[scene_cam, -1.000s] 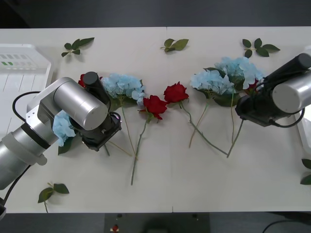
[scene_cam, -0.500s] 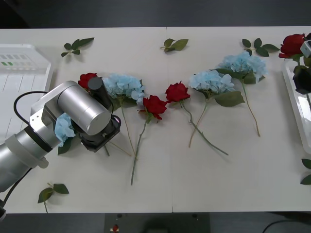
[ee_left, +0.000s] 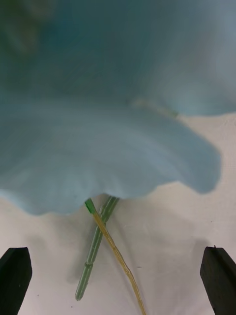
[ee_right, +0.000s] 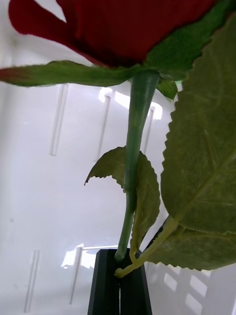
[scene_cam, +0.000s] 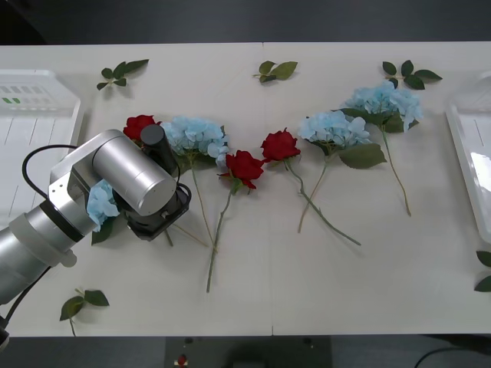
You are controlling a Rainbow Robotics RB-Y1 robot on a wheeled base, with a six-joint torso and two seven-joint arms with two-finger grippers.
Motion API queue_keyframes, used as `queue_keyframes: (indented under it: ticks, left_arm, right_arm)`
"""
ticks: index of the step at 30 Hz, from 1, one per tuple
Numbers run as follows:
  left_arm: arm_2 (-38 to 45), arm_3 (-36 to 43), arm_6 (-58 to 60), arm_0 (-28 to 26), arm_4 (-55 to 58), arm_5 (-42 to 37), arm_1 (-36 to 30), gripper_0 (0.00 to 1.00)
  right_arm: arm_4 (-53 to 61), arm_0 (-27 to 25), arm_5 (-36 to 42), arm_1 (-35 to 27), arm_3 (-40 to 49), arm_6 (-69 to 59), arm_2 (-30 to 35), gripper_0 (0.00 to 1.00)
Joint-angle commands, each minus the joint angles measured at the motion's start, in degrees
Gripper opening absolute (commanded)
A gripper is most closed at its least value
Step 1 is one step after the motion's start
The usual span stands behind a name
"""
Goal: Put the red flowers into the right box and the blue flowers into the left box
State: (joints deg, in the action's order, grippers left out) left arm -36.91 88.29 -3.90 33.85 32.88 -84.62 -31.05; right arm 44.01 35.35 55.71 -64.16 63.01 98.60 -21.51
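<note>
Three red flowers lie on the white table: one [scene_cam: 140, 125] by my left arm [scene_cam: 123, 172], two [scene_cam: 244, 166] [scene_cam: 278, 145] in the middle. Blue flowers lie at the centre-left [scene_cam: 196, 134], right of centre [scene_cam: 334, 128] and far right [scene_cam: 383, 100]; another [scene_cam: 100, 201] sits partly under my left arm. My left gripper [ee_left: 117, 283] is open just above that blue flower [ee_left: 98, 123], over its stem, crossed with a red flower's stem. My right gripper [ee_right: 119, 283] is shut on the stem of a red flower [ee_right: 123, 24], held over the right box [ee_right: 44, 197].
The left box [scene_cam: 31, 115] stands at the table's left edge and the right box [scene_cam: 468, 153] at its right edge. Loose leaf sprigs lie along the back [scene_cam: 123, 73] [scene_cam: 278, 70] [scene_cam: 410, 75] and near the front left [scene_cam: 83, 301].
My right arm lifted a red flower from beside the far-right blue flower, carried it right over the right box and left the front view. My left arm barely shifted.
</note>
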Motion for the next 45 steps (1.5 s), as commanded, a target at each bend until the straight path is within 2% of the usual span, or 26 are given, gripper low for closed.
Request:
queue_keyframes:
  ticks: [1, 3, 5, 12, 22, 23, 26, 27, 28, 29, 32, 36, 40, 45]
  left_arm:
    - [-1.0, -0.1, 1.5, -1.1, -1.0, 0.7, 0.5, 0.74]
    - [-1.7, -0.1, 1.5, -1.0, -1.6, 1.2, 0.5, 0.48]
    - [-1.9, -0.1, 1.5, -1.0, -2.0, 1.3, 0.5, 0.27]
    - [-2.0, -0.1, 1.3, -1.0, -2.0, 1.3, 0.5, 0.01]
    - [-1.5, 2.0, 0.7, -0.9, -2.2, 0.5, 0.3, 0.00]
    - [-1.1, 2.7, 0.5, -0.9, -2.2, -0.2, 0.2, 0.00]
    - [1.2, 6.4, -1.4, -0.9, -2.3, -4.1, -0.1, 0.00]
    - [2.0, 7.2, -2.2, -1.0, -2.2, -5.3, -0.1, 0.00]
    - [2.7, 7.9, -2.9, -1.0, -2.1, -6.1, -0.2, 0.00]
    - [4.2, 9.0, -4.2, -1.0, -1.9, -7.9, -0.2, 0.00]
    - [7.2, 11.4, -7.0, -1.0, -1.2, -11.4, -0.2, 0.00]
    - [11.3, 14.6, -11.6, -1.2, -0.9, -15.1, -0.1, 0.00]
    - [15.4, 18.1, -16.5, -1.9, -0.8, -17.2, -0.1, 0.00]
    - [20.3, 22.5, -24.2, -3.4, -0.6, -18.0, -0.1, 0.00]
  right_arm:
    - [-1.8, 1.5, -2.8, 0.7, -4.5, 1.8, 0.0, 0.00]
    - [-2.9, 1.5, -5.4, 1.5, -7.2, 1.8, 0.0, 0.00]
    - [-4.8, 1.6, -8.1, 2.5, -9.7, 1.8, 0.0, 0.00]
    - [-11.8, 1.6, -16.2, 5.9, -16.5, 1.1, 0.0, 0.00]
    - [-14.4, 1.6, -22.4, 7.3, -22.0, 0.9, 0.0, 0.00]
    - [-14.4, 1.6, -22.4, 7.3, -22.0, 1.0, 0.0, 0.06]
    - [-14.7, 1.6, -22.3, 7.3, -22.0, 1.1, 0.0, 0.44]
    - [-14.7, 1.6, -22.3, 7.3, -22.0, 1.1, 0.0, 0.54]
    - [-14.7, 1.6, -22.4, 7.3, -22.0, 1.2, 0.0, 0.61]
    - [-14.6, 1.6, -22.3, 7.3, -22.1, 1.2, 0.0, 0.75]
    - [-14.3, 1.6, -22.3, 7.3, -22.3, 1.3, 0.0, 0.86]
    - [-11.7, 1.6, -21.3, 7.3, -22.1, 1.6, 0.0, 0.93]
    - [-6.0, 1.6, -17.4, 7.3, -19.8, 1.5, 0.0, 0.94]
    - [1.5, 1.6, -6.8, 6.9, -12.4, -2.5, 0.0, 0.94]
